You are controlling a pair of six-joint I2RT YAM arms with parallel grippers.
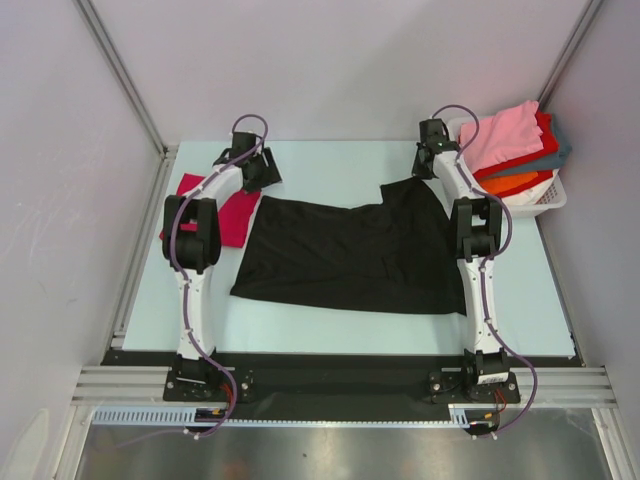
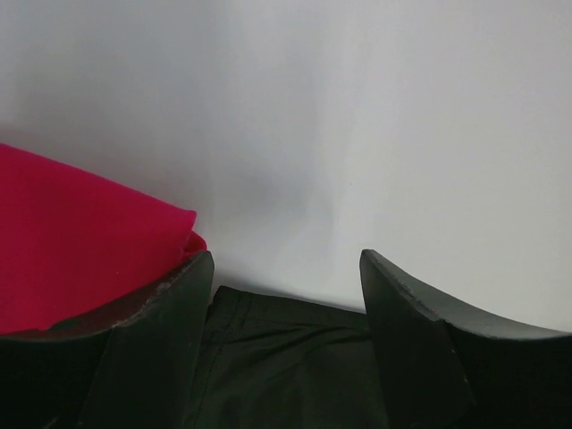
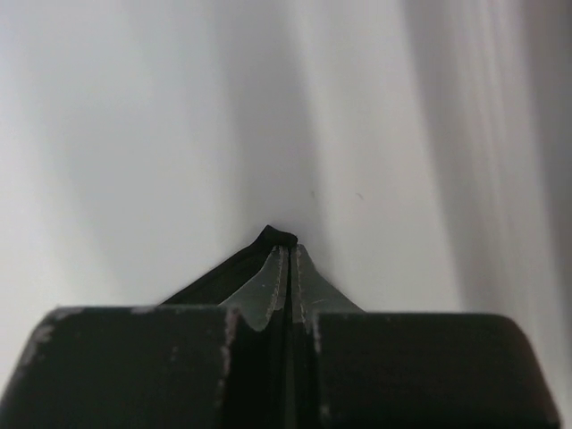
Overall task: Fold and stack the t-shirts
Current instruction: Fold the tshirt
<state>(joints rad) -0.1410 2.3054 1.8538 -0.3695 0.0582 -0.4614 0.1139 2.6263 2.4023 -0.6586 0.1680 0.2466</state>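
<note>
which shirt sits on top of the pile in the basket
The pink shirt; it lies over all the other shirts in the basket.

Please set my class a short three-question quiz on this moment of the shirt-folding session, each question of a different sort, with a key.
1. True or false: the right gripper is shut on a corner of the black t-shirt.
2. Which colour tops the pile in the white basket? A orange, B pink, C teal.
3. Fill the gap: the left gripper, at the black t-shirt's edge beside the magenta t-shirt, has its jaws ____.

Key
1. True: black cloth is pinched at its closed tips.
2. B, the pink t-shirt.
3. open
</note>
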